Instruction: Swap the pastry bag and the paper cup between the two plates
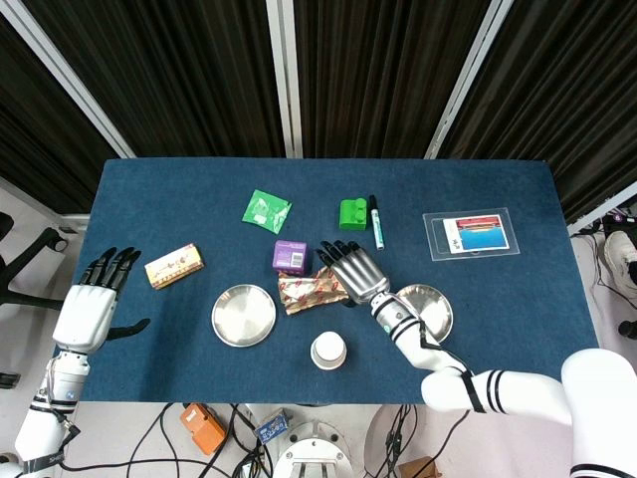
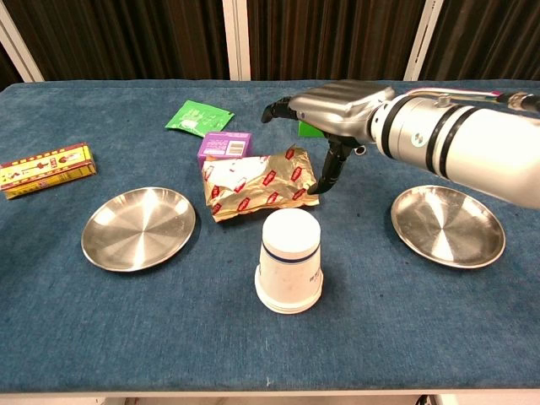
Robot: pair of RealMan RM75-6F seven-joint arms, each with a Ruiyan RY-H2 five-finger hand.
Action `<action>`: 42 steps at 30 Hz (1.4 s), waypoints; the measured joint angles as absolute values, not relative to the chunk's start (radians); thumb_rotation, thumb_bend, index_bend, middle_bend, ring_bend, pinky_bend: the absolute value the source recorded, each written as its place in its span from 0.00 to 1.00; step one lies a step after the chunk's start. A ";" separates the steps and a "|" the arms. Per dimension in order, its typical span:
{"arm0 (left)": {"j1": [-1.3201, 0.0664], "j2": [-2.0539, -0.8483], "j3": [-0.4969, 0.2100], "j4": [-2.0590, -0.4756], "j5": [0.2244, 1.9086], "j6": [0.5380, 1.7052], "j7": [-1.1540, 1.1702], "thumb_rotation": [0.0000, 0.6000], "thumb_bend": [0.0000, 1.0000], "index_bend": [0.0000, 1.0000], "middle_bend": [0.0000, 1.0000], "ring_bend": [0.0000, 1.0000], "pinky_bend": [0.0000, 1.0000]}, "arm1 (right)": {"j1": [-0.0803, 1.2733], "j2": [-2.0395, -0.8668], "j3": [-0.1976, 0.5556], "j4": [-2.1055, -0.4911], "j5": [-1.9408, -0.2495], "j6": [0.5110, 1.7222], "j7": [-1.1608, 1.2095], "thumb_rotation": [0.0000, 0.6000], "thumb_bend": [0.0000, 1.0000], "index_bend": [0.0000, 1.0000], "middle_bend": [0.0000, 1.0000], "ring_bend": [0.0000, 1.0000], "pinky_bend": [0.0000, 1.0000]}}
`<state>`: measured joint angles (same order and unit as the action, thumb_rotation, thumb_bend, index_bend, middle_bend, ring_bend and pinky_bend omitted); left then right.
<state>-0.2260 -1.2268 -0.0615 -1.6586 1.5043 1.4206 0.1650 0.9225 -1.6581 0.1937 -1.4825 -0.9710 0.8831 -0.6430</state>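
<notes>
Blue felt-like cloth is covering the bench [image 1: 199, 189], which is being backed by dark pleated curtains and pale metal posts. Two round, shiny steel plates are lying on it: the left plate [image 2: 137, 228] and the right plate [image 2: 447, 226], both bare. Between them, the crinkled gold-and-red pastry bag [image 2: 257, 192] is lying flat on the cloth, with the white paper cup [image 2: 289, 260] standing upside down just near of it. The right hand [image 2: 337, 114] is being held over the bag's right end, fingers [image 1: 336, 250] released and spread, the thumb tip pointing down at the bag's right edge; contact cannot be told. The left hand [image 1: 88, 309] is being held spread and grasping nothing at the bench's left edge.
</notes>
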 measured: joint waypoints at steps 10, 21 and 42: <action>-0.228 -1.226 -0.063 -1.654 1.498 1.415 0.163 1.00 0.03 0.02 0.06 0.04 0.16 | 0.949 -1.738 0.179 -1.393 -0.980 0.880 -0.618 1.00 0.31 0.34 0.27 0.31 0.36; -0.224 -1.221 -0.062 -1.655 1.501 1.419 0.156 1.00 0.03 0.02 0.06 0.04 0.16 | 0.966 -1.795 0.166 -1.343 -0.975 0.901 -0.667 1.00 0.32 0.65 0.53 0.60 0.67; -0.188 -1.195 -0.040 -1.673 1.561 1.487 0.164 1.00 0.03 0.02 0.06 0.04 0.16 | 0.817 -1.548 0.110 -1.540 -1.243 1.114 -0.476 1.00 0.32 0.84 0.71 0.76 0.80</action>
<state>-0.1881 -1.1948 -0.0400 -1.6728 1.5607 1.4866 0.1636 0.8168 -1.5476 0.1103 -1.5402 -1.2431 1.1136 -0.4765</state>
